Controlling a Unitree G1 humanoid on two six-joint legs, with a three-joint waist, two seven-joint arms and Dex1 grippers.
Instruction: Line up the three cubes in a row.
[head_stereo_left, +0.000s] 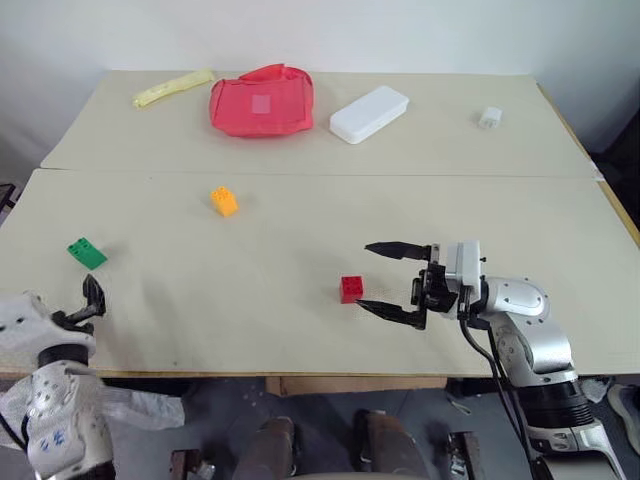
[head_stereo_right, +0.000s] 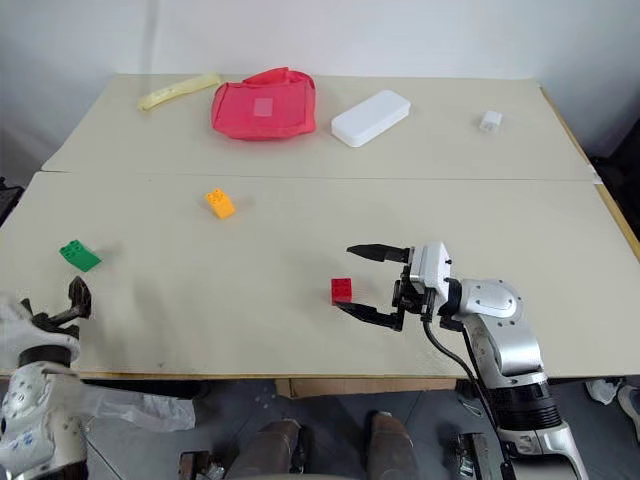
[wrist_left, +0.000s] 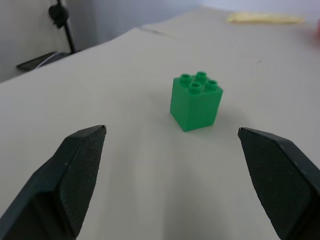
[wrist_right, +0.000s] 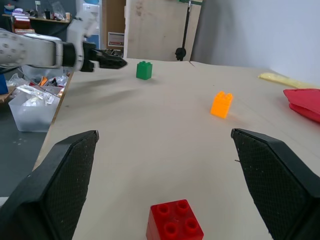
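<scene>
1. Red cube (head_stereo_left: 351, 289) sits on the tabletop (head_stereo_left: 300, 330), just beside the right gripper (head_stereo_left: 383, 279), whose fingers stand spread and empty.
2. Green cube (head_stereo_left: 87, 253) lies near the left gripper (wrist_left: 172, 150), fingers apart, empty.
3. Orange-yellow cube (head_stereo_left: 224, 201) stands farther back.

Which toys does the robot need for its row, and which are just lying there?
Needed:
red studded plastic block
green studded plastic block
orange-yellow studded plastic block

Just lying there:
red fabric pouch
large white rectangular case
small white block
pale yellow strip
</scene>
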